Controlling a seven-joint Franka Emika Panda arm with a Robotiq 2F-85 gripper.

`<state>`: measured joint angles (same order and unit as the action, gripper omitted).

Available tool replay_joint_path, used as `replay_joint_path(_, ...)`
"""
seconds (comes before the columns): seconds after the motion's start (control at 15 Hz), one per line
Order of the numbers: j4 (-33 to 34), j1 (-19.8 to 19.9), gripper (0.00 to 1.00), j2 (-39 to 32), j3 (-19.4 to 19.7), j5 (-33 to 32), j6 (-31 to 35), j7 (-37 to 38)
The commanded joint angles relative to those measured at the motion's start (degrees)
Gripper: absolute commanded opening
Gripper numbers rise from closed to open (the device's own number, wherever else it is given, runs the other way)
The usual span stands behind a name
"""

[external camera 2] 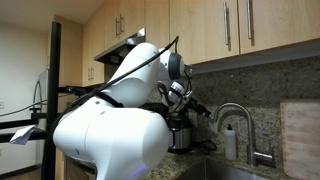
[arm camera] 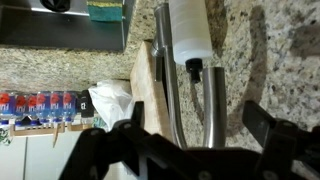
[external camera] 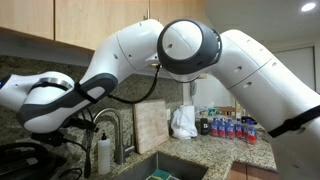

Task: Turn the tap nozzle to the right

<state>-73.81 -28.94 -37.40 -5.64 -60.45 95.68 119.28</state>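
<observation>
The tap nozzle is a slim brushed-steel gooseneck arching over the counter beside the sink; it also shows in the other exterior view. In the wrist view its two steel limbs run between my fingers. My gripper is open, with one dark finger on each side of the nozzle and gaps on both sides. In both exterior views the gripper hovers close beside the arch, at about its top height. I cannot tell whether it touches the steel.
A white soap pump bottle stands right by the tap base on the granite counter. A wooden cutting board leans on the backsplash, with a white bag and several small bottles beyond. The sink lies below.
</observation>
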Motion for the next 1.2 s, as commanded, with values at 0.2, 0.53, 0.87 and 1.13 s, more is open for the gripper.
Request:
replay_joint_path(0.2,5.68,0.49,1.00,-3.21,2.12,-4.05,-4.96,0.04)
replay_joint_path(0.53,6.75,1.42,1.00,-3.61,3.45,-2.31,-4.49,-0.30)
replay_joint_path(0.87,3.88,3.40,1.00,-1.94,1.97,1.94,-2.75,-1.41)
replay_joint_path(1.13,1.48,4.14,1.00,-0.02,1.06,5.39,-2.28,-0.49)
